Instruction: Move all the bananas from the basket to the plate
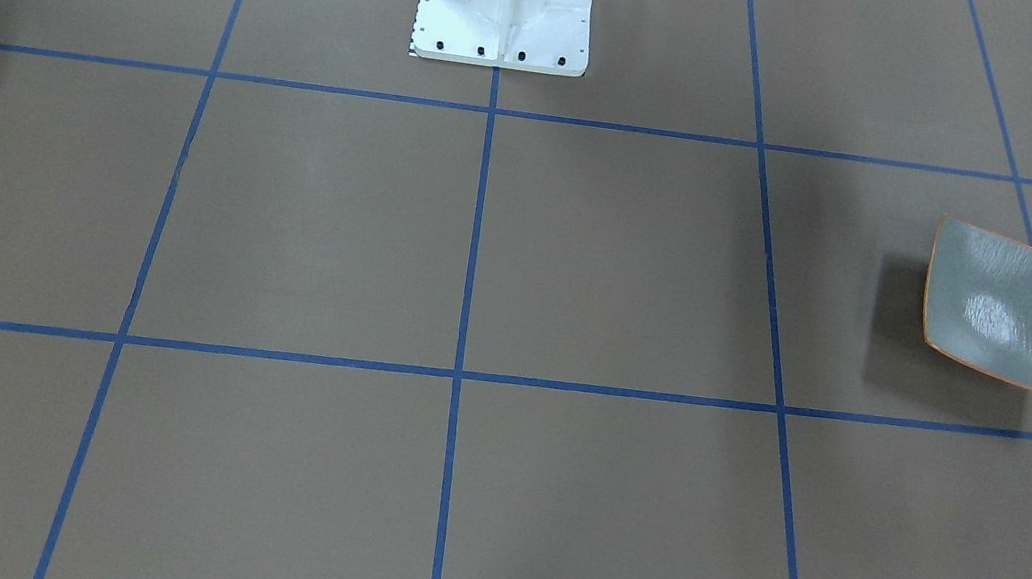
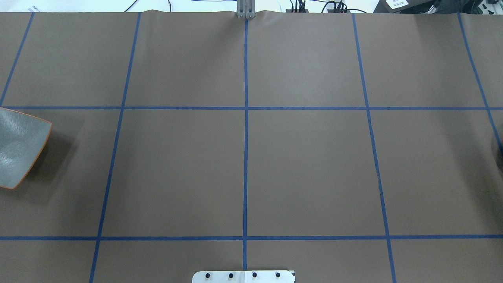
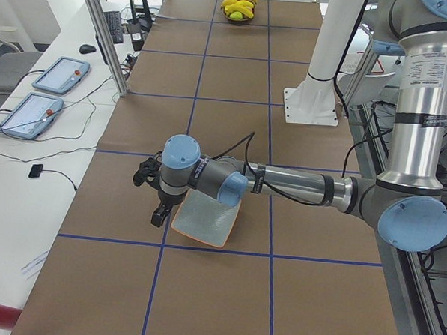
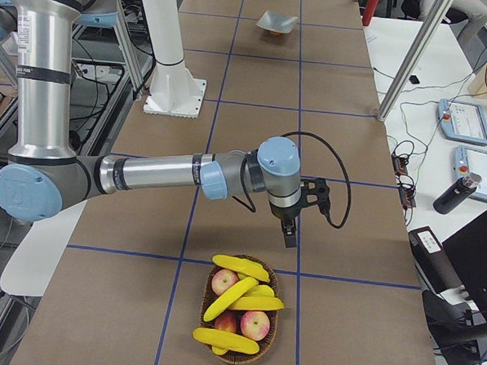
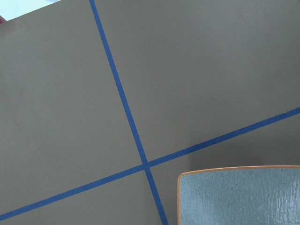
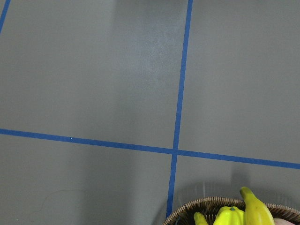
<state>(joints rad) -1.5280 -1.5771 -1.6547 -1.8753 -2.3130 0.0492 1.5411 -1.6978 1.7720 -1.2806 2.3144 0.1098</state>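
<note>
Nothing has reached the plate yet, so I'd say the job in hand is the first pick. The right pincer hangs over the table with the basket just below and in front of it. From the side I cannot tell whether its jaws are apart or together. The same goes for the left pincer, which hovers at the edge of the plate, well apart from the right pincer at the other end of the table. All the bananas lie piled in the basket, criss-crossed over some apples. To do it well, I'd go for the topmost banana, the one nearest the right pincer. I'd come straight down on its middle, with the jaws across its thickness rather than along the curve, then lift cleanly so the others don't roll. They look glossy and smooth, bright yellow shading to green, so a hold near a tapered tip would likely slip. The basket is brown woven wicker, oval and shallow, light enough that it might shift if nudged. The plate is a square grey dish with a thin orange rim and upturned corners. Its surface shines and looks faintly rippled, so a curved banana should be set down in the hollow middle rather than dropped.
</note>
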